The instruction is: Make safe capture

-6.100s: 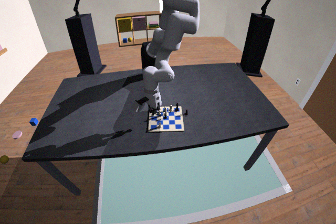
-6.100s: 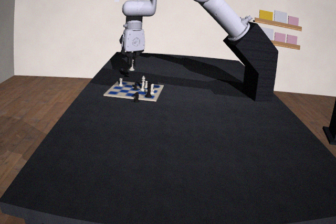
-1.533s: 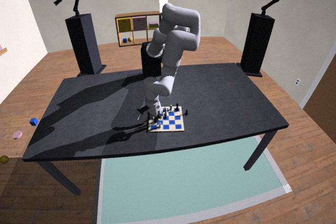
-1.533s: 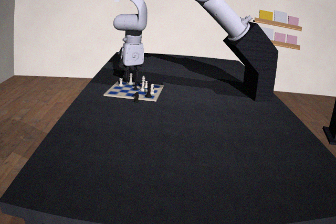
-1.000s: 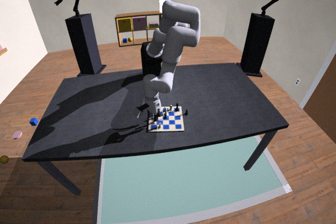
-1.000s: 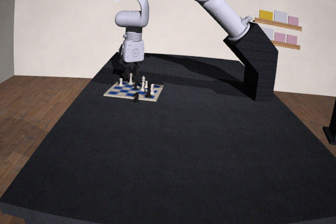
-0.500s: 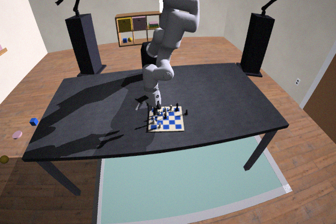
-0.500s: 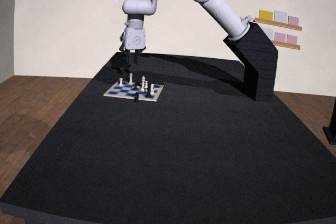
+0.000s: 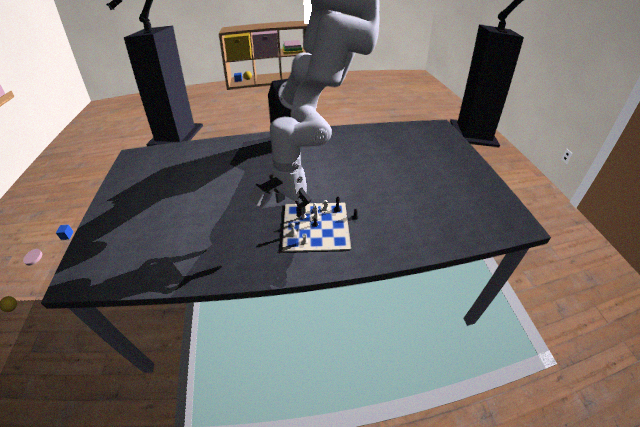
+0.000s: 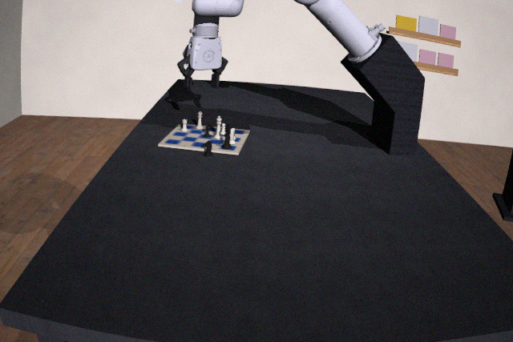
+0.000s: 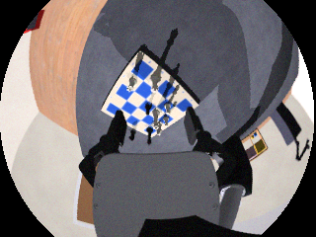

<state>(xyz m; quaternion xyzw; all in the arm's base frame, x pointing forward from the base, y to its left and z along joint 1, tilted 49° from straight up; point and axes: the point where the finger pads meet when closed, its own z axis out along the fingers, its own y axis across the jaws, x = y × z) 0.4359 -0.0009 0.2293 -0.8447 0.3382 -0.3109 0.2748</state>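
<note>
The pincer point(image 9: 302, 200) point(image 10: 201, 85) point(image 11: 154, 116) hangs wide and empty above the board point(image 9: 327, 248) point(image 10: 237, 151) point(image 11: 105, 108), near the counter's point(image 9: 413, 179) point(image 10: 256, 226) point(image 11: 173, 30) long front edge, a black piece point(image 9: 355, 214) point(image 10: 208, 149) upright beside it; the capture looks made, so likely only backing off remains.

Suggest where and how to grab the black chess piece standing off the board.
Black chess piece: I'd pinch its upright body from straight above, open claw straddling it. It's upright and slim, with table around it for both fingers.
</note>
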